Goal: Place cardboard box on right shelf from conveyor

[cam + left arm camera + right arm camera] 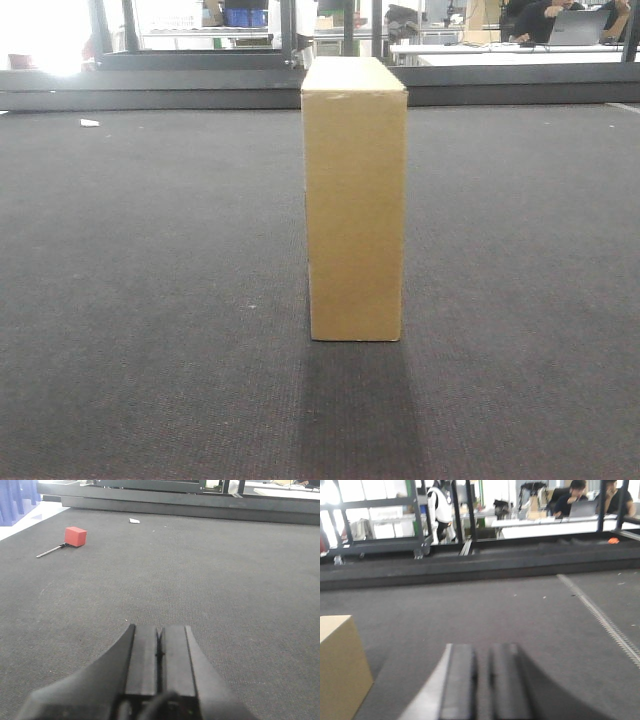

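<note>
A workshop or robotics lab is indicated; the lower frame is filled by a wide dark grey conveyor [150, 300]; metal racks [375, 502] are seen upper left; people [540, 15] are seated with a laptop [580, 27] at white tables [480, 48] upper right.

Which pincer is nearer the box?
Right. The box sits just left of the right pincer, close in its wrist view. The left pincer view shows only belt and a red block, no box, so it's likely farther.

Smooth matt tan cardboard box [354, 200]; conveyor [150, 300] of dark, finely textured fabric
</note>
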Robot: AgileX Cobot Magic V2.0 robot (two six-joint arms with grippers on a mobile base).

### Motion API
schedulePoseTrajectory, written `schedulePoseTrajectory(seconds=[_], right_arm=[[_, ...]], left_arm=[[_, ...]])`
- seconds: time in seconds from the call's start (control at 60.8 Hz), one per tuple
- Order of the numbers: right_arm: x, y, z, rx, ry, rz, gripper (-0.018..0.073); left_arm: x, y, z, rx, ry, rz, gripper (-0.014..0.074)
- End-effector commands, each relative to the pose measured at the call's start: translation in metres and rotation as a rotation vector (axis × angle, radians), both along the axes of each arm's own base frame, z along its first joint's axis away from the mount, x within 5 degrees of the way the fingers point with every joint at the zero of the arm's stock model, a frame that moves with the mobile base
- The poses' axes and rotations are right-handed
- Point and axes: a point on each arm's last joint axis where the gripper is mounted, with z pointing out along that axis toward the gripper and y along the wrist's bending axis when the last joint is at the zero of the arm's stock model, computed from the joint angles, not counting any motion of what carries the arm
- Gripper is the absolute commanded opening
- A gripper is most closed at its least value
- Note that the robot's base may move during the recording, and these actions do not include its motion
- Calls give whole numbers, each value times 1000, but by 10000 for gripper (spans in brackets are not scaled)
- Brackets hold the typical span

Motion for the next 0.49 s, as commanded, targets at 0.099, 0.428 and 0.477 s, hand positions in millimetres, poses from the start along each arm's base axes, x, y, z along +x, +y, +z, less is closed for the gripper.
schedulePoseTrajectory(seconds=[0.099,0.428,0.477], right_arm=[[39,10,37,0,24,105,631],[115,68,94,-96,272,373,622],[125,82,99,-110,317,422,622]], left_arm=[[-1,0,6,-7,-92,4,-116],[-1,0,6,-7,-92,4,-116],[-1,0,6,-7,-92,4,-116]])
